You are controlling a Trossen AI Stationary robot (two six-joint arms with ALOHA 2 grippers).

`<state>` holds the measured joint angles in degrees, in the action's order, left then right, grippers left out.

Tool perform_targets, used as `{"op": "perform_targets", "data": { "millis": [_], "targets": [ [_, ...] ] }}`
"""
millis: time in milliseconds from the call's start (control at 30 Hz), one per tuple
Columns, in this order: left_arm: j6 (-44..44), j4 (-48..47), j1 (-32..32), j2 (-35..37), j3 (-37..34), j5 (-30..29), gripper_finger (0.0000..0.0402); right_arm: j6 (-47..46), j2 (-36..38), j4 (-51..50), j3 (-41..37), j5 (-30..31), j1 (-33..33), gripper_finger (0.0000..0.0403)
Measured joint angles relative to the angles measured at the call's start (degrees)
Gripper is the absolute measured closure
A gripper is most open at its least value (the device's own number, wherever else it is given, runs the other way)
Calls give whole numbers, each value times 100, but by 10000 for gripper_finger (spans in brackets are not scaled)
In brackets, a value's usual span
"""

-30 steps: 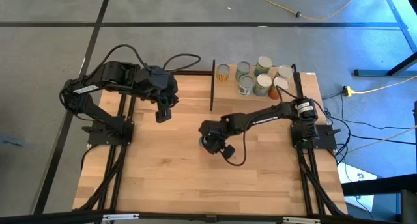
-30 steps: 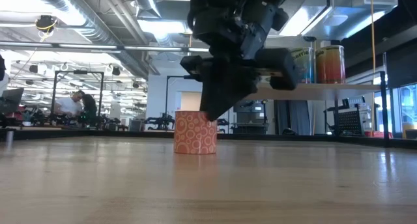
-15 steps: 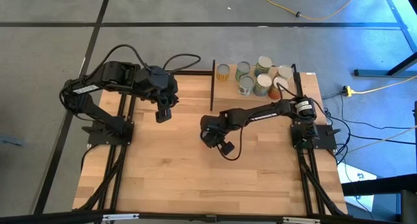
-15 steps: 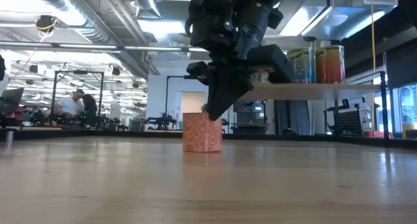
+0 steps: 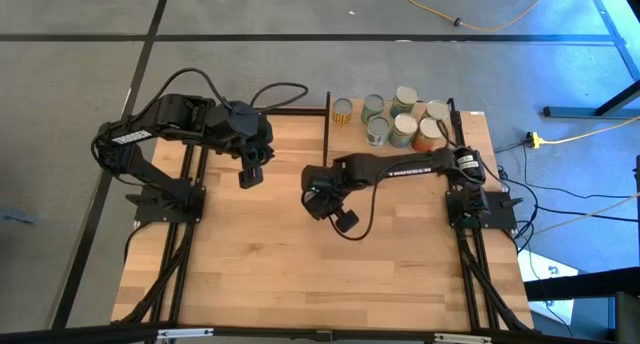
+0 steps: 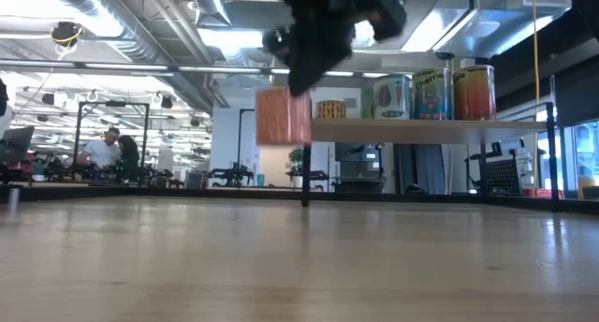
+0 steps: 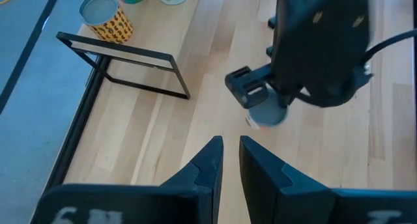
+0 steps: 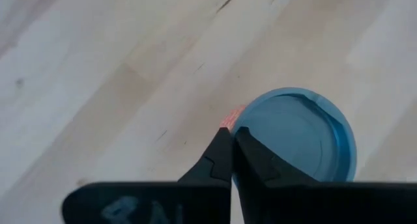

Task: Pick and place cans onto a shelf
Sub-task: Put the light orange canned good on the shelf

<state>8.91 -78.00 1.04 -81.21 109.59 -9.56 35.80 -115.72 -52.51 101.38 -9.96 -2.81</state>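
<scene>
One orange can (image 6: 283, 116) has just left the table (image 5: 260, 274), pinched at its rim by the right gripper (image 5: 318, 201). Raised to the level of the shelf (image 6: 430, 126), it is ready to carry toward the far edge. Left gripper (image 7: 226, 160) waits, nearly closed, empty.

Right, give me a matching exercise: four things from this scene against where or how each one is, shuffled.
Things:
1. orange can
2. yellow can
3. left claw
4. right claw

States:
A. standing at the left end of the shelf
B. empty, over the left part of the table
C. in the air, clear of the table
D. shut on a can's rim

Pairs: 1-C, 2-A, 3-B, 4-D
</scene>
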Motion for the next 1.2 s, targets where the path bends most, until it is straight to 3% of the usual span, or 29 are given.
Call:
{"op": "perform_targets", "data": {
  "millis": [200,467,600,900,1200],
  "targets": [
    [-2,0,0,0,0,0,358,-435,0,-945,1107,459,-2,400],
    [-4,0,0,0,-1,0,358,-1940,11,-2495,2440,1353,46,400],
    [-94,0,1,0,-1,0,358,-2647,17,-3001,2917,1456,128,400],
    [-201,0,2,0,-1,0,358,-4553,20,-3683,3252,2519,593,400],
    [-670,-2,0,0,-1,0,358,-5935,17,-3244,3082,2610,1152,400]
  ]
}}
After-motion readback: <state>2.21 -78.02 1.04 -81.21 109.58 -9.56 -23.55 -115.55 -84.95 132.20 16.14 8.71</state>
